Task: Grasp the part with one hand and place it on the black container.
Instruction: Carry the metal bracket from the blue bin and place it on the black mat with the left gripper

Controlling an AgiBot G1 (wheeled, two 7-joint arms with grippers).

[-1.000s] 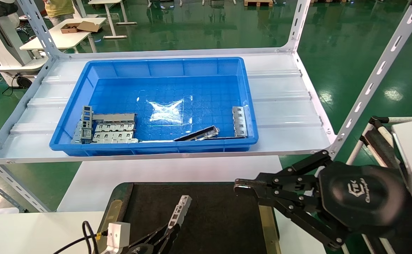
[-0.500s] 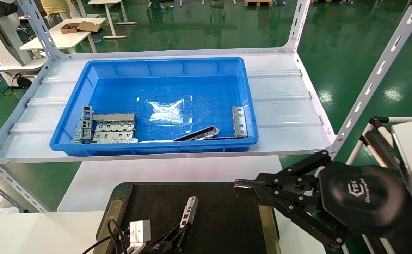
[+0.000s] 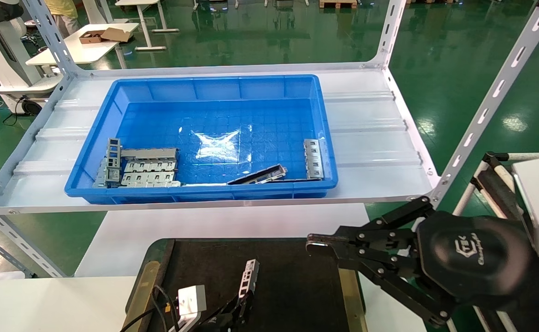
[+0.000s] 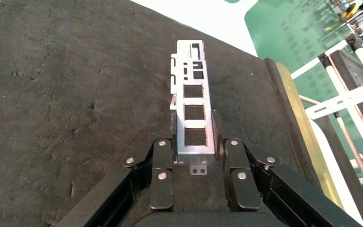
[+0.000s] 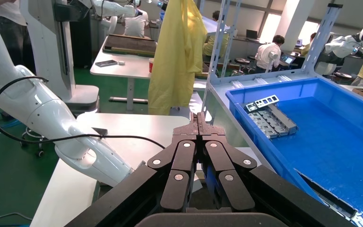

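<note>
Two fingers (image 4: 163, 163) of the left gripper (image 4: 194, 158) are clamped on the near end of the part (image 4: 193, 113), pinching its long edges so the rest sticks out ahead over the black container (image 4: 52, 94). From where I stand the bar looks tilted, far end raised, and I can't tell whether it touches the mat. To set it down well, I'd lower the wrist until the bar lies flat on the dark surface, keep it away from the brass side strip (image 4: 297, 113), then spread the fingers only slightly so it doesn't skid. The right gripper (image 3: 324, 244) hangs idle at the container's far right corner, fingers pressed together on nothing.
</note>
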